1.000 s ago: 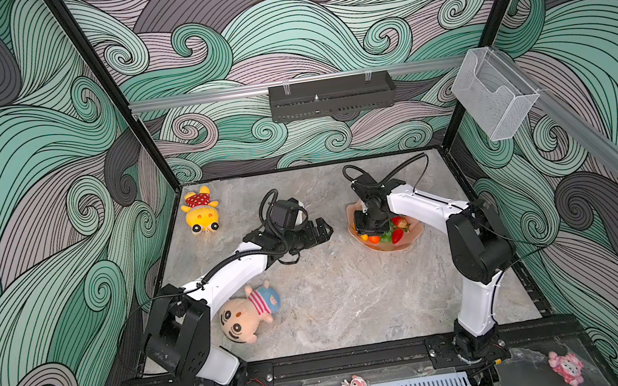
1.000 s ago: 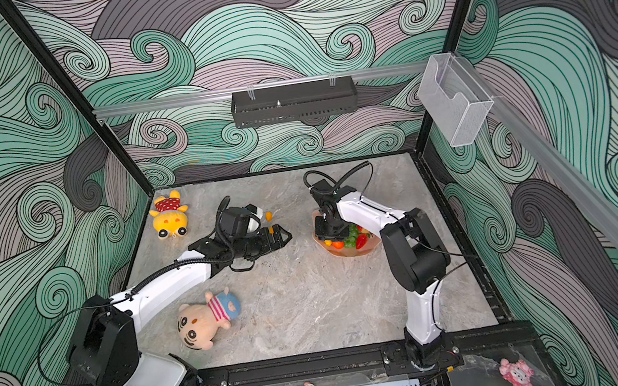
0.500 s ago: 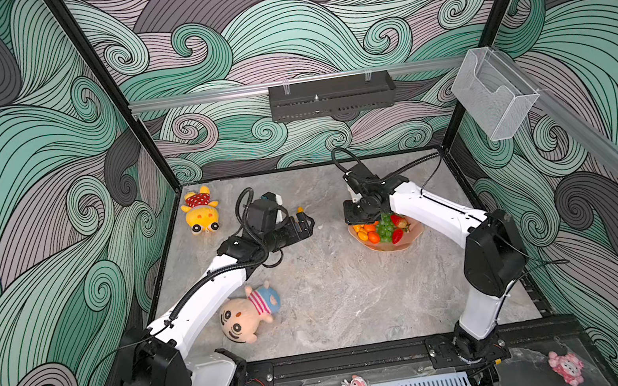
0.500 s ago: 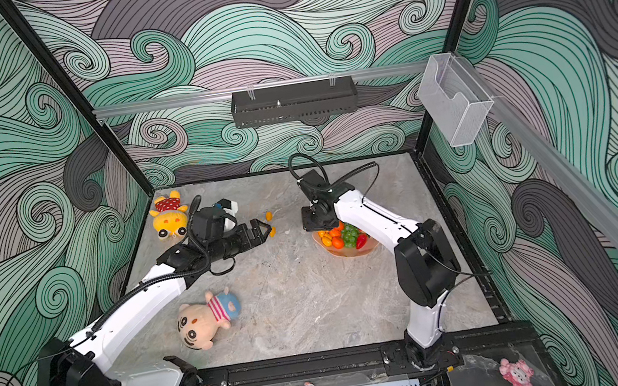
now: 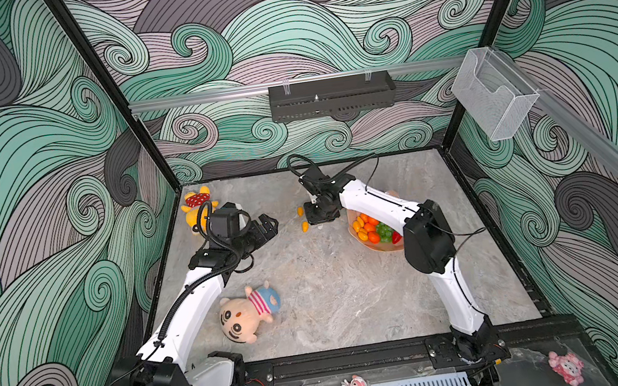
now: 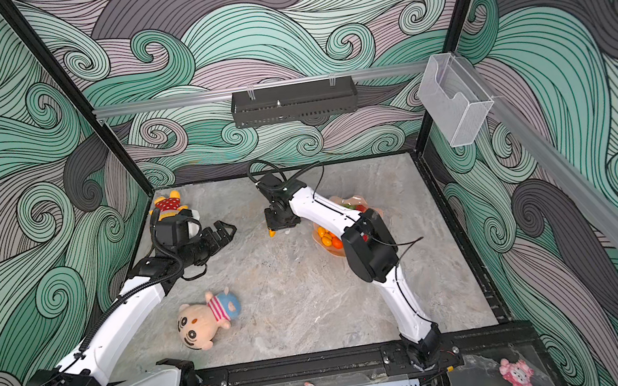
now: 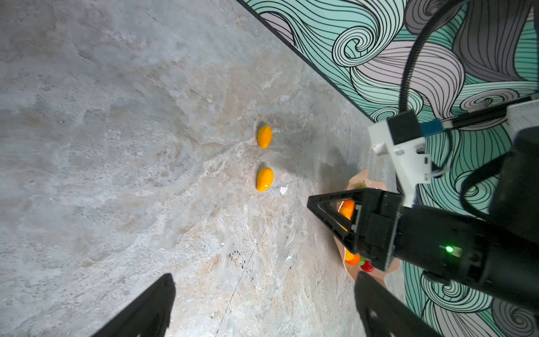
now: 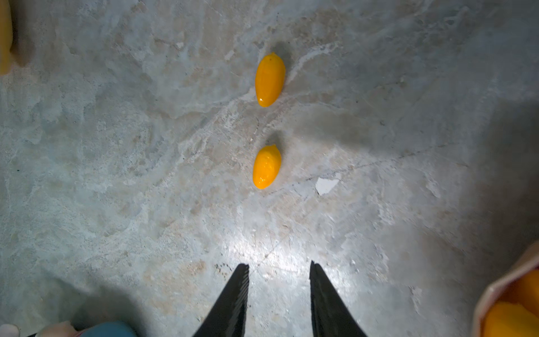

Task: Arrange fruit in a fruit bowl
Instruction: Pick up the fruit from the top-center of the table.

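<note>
Readable words, numbers, brands: none that I can make out in any view.
Desk (image 5: 336, 302): one faint mark (image 5: 397, 330) by the near edge, right of the middle, showing in both top views. It is too small and pale to read.
</note>
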Motion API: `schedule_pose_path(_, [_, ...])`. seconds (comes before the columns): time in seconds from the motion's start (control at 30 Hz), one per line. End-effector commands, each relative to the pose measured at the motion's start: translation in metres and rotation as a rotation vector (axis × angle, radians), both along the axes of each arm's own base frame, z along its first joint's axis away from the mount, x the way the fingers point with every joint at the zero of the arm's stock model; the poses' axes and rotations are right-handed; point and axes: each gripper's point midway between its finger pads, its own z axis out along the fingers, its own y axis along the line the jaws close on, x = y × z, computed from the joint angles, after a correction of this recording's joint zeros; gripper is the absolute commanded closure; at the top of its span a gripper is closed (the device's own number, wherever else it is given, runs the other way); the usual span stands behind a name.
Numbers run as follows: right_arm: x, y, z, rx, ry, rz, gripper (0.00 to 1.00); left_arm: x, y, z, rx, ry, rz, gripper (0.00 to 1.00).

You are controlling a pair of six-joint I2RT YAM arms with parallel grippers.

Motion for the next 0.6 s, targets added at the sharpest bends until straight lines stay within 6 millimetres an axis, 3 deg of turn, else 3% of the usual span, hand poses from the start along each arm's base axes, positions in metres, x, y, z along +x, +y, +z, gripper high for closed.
schedule_pose_path(0.0, [0.0,0.002,-0.009,-0.038,0.043,-0.014,0.65,-0.007,0.01,0.004,-0.036,0.003,0.002,0.01])
schedule_pose_path(0.27, [0.007,0.019,-0.031,-0.033,0.093,-0.017,0.62,-0.009,0.033,0.002,-0.088,0.013,0.054,0.01])
schedule_pose_path(0.57, [0.012,0.031,-0.047,-0.016,0.123,-0.005,0.58,-0.011,0.045,0.001,-0.129,0.021,0.077,0.01])
